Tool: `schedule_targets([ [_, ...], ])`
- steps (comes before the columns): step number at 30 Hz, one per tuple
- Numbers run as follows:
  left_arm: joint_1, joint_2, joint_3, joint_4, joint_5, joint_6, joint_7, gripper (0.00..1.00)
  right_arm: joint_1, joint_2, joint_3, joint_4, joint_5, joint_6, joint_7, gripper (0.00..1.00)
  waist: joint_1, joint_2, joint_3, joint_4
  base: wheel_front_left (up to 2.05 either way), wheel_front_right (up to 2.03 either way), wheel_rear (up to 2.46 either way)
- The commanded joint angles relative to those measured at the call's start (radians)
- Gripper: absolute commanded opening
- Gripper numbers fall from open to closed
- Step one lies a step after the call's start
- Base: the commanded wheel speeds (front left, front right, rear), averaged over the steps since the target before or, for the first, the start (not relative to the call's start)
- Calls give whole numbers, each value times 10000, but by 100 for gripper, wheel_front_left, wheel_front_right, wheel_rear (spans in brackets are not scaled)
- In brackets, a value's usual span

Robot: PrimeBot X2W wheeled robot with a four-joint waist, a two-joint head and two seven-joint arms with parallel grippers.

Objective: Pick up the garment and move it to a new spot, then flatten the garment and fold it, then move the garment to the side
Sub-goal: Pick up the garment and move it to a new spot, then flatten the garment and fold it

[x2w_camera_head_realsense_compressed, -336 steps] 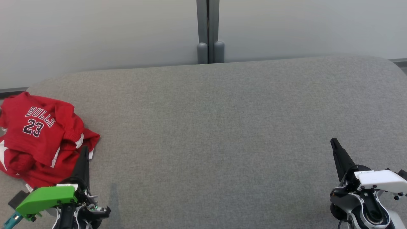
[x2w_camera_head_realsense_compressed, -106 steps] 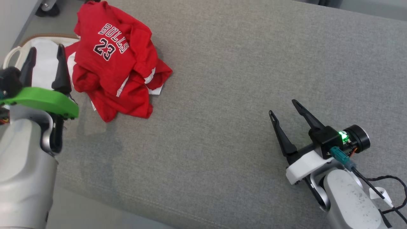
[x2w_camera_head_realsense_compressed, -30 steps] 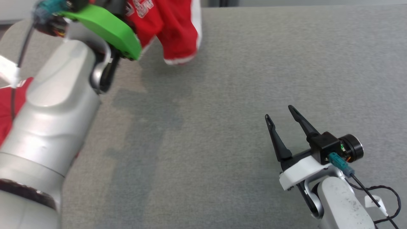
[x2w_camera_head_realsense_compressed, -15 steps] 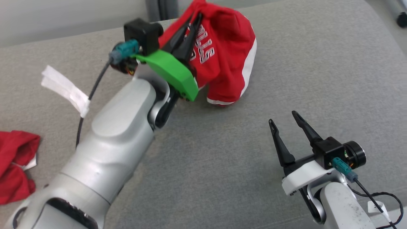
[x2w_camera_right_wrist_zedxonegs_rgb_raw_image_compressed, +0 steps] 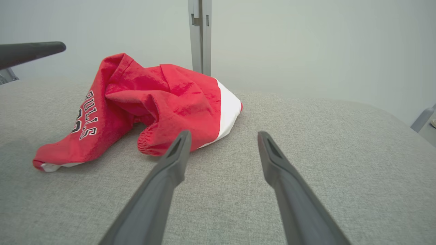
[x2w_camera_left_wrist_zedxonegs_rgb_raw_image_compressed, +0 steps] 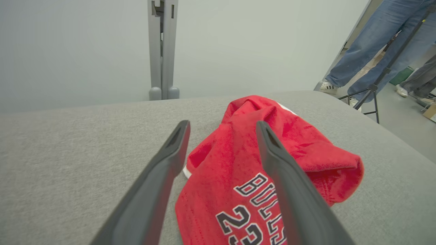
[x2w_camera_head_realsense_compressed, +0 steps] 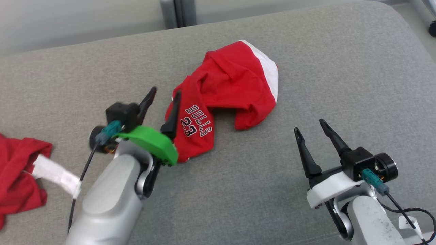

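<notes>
Ben: Grey soft cloth covers the whole tabletop [x2w_camera_head_realsense_compressed: 340, 85], and a pale wall [x2w_camera_head_realsense_compressed: 85, 23] stands behind it. Where is the red garment [x2w_camera_head_realsense_compressed: 235, 85]?

Mia: Right in the middle. It lies in a crumpled heap, with a white stripe at its far end and "BULLS 23" on its near end.

Ben: Is the left gripper [x2w_camera_head_realsense_compressed: 165, 92] holding it?

Mia: No. Its fingers are spread wide, with nothing pinched between them. One finger sits over the garment's edge, by the letters, and the other is over bare tabletop. I cannot tell if that first finger touches the cloth.

Ben: And the right gripper [x2w_camera_head_realsense_compressed: 309, 125]?

Mia: It is well apart from the garment, over the near right part of the tabletop (its fingers are wide apart too, and empty).

Ben: What is that red thing far left?

Mia: Another red cloth [x2w_camera_head_realsense_compressed: 17, 170], bunched up at the tabletop's left end.

Ben: Anything else?

Mia: In the left wrist view — a person's legs [x2w_camera_left_wrist_zedxonegs_rgb_raw_image_compressed: 368, 44] in blue jeans stand on the floor past the tabletop's end, beside a black tripod [x2w_camera_left_wrist_zedxonegs_rgb_raw_image_compressed: 378, 92].
</notes>
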Motion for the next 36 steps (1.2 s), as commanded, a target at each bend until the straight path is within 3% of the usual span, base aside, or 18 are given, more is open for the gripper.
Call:
schedule_targets([
  [1,348,111,403,-219,331,96,-7,100,158,-29,-51,3,-35,-14,-3,100,0,-1,-168,227,0,0,0],
  [10,2615,123,2940,-1782,2582,297,-6,100,465,-38,-251,122,-83,-14,-3,100,0,-1,-759,807,0,0,0],
  [20,5305,-196,4661,-3058,4241,-196,-7,100,978,-35,-367,302,-56,-14,-3,100,0,-1,-1418,1192,0,0,0],
  [27,6720,-723,5267,-3546,4603,-296,-7,100,1373,-33,-434,471,-44,-14,-3,100,0,-1,-1583,1289,0,0,0],
  [36,6635,-892,5213,-3537,4692,-371,-7,100,1234,-33,-338,536,-129,-14,-3,100,0,-1,-1542,1338,0,0,0],
])
